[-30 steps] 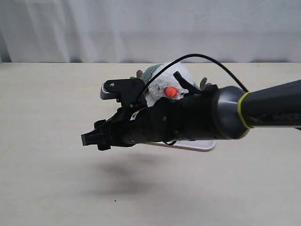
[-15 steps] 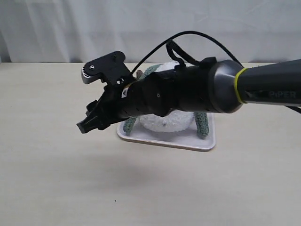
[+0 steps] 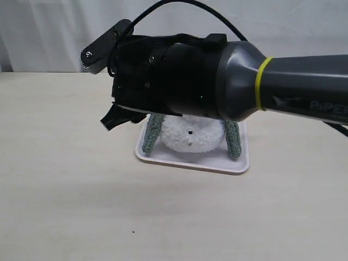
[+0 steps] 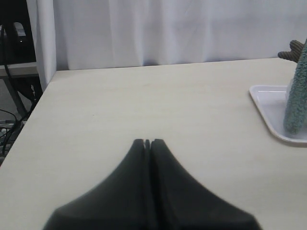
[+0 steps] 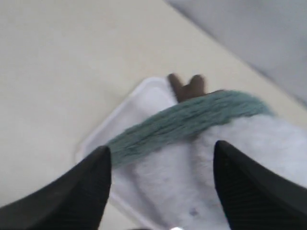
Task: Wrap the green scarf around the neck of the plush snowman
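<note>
Exterior view: the right arm, lettered "PiPER" at the frame's edge, hides the head and neck of the plush snowman. Its body sits in a tray on the worktop, with the green scarf ends hanging on either side.

Left wrist view: the left end effector has its fingers pressed together, holding nothing.

Right wrist view: blurred. The right end effector is spread apart above the scarf.
</note>
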`<state>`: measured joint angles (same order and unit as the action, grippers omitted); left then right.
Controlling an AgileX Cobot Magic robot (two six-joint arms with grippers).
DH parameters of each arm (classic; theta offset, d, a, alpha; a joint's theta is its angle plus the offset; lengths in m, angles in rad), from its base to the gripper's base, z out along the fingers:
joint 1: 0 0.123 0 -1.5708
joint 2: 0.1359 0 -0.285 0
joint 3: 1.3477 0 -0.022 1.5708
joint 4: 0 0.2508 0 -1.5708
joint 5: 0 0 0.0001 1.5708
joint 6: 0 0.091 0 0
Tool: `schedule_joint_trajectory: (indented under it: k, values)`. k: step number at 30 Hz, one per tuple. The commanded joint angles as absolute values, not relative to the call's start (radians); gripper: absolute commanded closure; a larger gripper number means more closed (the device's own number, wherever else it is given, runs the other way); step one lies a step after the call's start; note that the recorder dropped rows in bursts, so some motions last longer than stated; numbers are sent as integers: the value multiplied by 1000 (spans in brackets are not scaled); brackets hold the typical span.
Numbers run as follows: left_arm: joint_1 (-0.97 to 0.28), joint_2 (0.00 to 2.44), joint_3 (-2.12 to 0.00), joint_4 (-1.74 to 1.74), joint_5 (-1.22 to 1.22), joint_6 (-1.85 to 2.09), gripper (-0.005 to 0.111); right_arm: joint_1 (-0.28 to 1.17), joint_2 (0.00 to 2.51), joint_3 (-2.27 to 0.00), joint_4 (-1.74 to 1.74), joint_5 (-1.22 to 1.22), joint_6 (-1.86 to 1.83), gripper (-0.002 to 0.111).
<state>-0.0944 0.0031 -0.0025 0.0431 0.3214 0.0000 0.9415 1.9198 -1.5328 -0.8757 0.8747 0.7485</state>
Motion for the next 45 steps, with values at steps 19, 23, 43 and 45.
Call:
schedule_joint_trajectory:
  k: [19,23,43,45]
  values:
    - [-92,0,0,40,308,0,107,893,2199,-1541,-750,663,1301,38]
    - [-92,0,0,40,308,0,107,874,2224,-1543,-756,630,1324,40]
    - [-92,0,0,40,308,0,107,829,2260,-1543,-809,617,1358,44]
    - [-92,0,0,40,308,0,107,829,2260,-1543,-837,617,1358,47]
